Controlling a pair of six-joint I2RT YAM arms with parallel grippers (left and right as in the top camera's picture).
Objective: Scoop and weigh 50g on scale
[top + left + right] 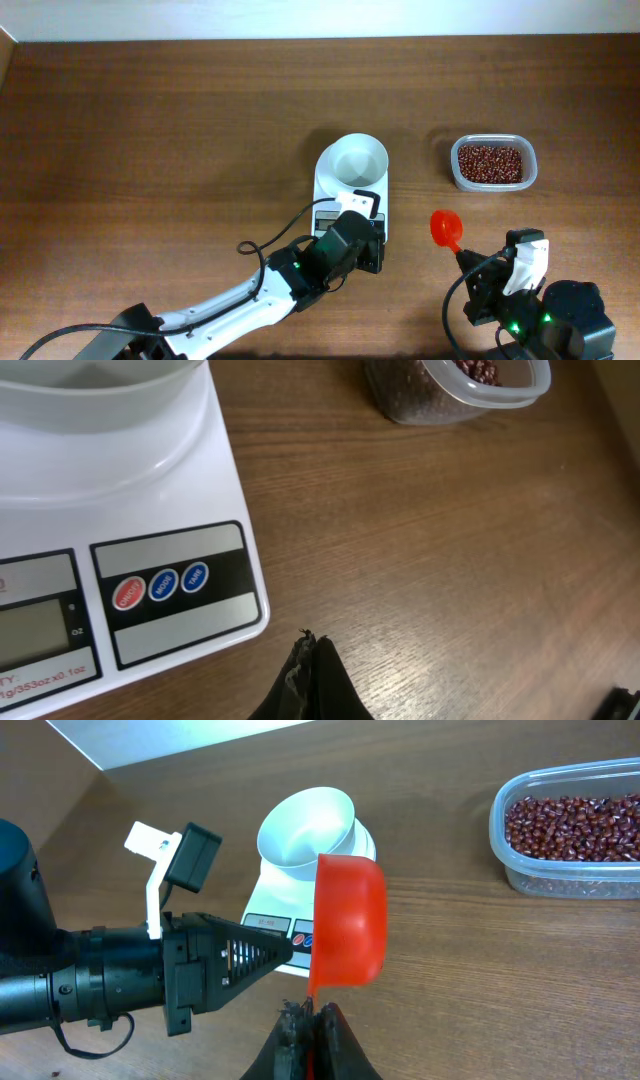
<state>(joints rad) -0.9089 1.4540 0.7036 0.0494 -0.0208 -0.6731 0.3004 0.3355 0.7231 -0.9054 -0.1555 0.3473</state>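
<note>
Scoop (348, 920) pinched in right hand (307, 1016).

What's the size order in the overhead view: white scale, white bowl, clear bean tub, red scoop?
Largest to smallest:
1. white rounded-rectangular digital scale, though its front is partly covered
2. clear plastic tub of red-brown beans
3. round white bowl; it sits on the scale, nearer the camera, so it may look slightly oversized
4. red plastic scoop

A dark brown wood-grain table (150, 120) fills the view, bordered by a plain pale surface (300, 18) along its far edge.
</note>
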